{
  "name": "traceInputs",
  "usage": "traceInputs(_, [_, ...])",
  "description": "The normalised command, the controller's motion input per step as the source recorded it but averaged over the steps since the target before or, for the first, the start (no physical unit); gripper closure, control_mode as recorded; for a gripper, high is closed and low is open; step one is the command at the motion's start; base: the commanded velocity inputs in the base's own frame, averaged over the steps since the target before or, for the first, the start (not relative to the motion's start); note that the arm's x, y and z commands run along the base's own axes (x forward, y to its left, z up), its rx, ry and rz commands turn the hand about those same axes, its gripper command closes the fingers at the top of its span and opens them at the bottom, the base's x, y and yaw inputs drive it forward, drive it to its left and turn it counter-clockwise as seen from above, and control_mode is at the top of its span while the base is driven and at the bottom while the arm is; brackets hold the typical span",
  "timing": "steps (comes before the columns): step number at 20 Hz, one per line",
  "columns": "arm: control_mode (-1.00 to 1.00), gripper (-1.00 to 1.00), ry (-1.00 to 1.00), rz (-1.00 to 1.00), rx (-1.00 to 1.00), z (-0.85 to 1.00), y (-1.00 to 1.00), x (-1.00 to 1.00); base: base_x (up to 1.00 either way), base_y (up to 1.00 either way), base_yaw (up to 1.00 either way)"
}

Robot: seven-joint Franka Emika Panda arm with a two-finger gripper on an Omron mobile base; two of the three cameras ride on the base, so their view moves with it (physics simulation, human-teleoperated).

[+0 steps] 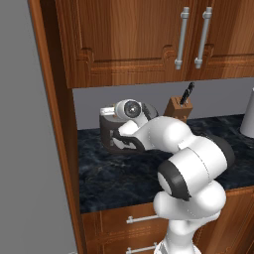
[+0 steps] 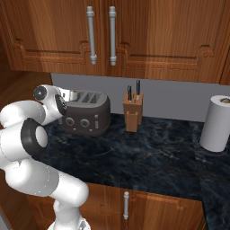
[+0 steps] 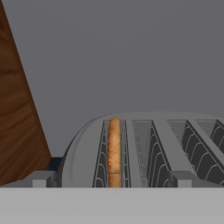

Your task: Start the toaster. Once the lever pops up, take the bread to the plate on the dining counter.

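Observation:
The dark grey toaster (image 2: 90, 114) stands at the left end of the cabinet-backed black counter; in the left base view the arm hides most of the toaster (image 1: 110, 135). The hand view looks down along the toaster's (image 3: 144, 153) silvery slotted top, where the tan-brown bread (image 3: 114, 151) stands on edge in the leftmost slot. My gripper (image 3: 111, 180) is open, with its fingertips (image 3: 40, 179) set wide apart just above the toaster's near end and nothing between them. The hand hovers over the toaster's left end, gripper (image 2: 70, 95) pointing along the top. The plate and the dining counter are out of view.
A wooden knife block (image 2: 133, 112) stands right of the toaster, and a paper towel roll (image 2: 218, 123) stands further right. Upper cabinets (image 2: 148, 36) hang low above. A tall wooden side panel (image 1: 54, 99) closes off the counter (image 2: 148, 157) on the left.

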Motion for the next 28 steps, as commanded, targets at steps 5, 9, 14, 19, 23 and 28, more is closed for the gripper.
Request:
traceInputs(5, [-1.00,-1.00,0.00,0.00,0.00,0.00,0.00,0.00,0.00,0.00,0.00])
traceInputs(9, [-1.00,-1.00,0.00,0.00,0.00,0.00,0.00,0.00,0.00,0.00,0.00])
traceInputs(14, [-1.00,-1.00,0.00,0.00,0.00,0.00,0.00,0.00,0.00,0.00,0.00])
traceInputs(19, [-1.00,-1.00,0.00,0.00,0.00,0.00,0.00,0.00,0.00,0.00,0.00])
traceInputs(23, [-1.00,-1.00,0.00,0.00,0.00,0.00,0.00,0.00,0.00,0.00,0.00])
traceInputs(28, [-1.00,-1.00,0.00,0.00,0.00,0.00,0.00,0.00,0.00,0.00,0.00])
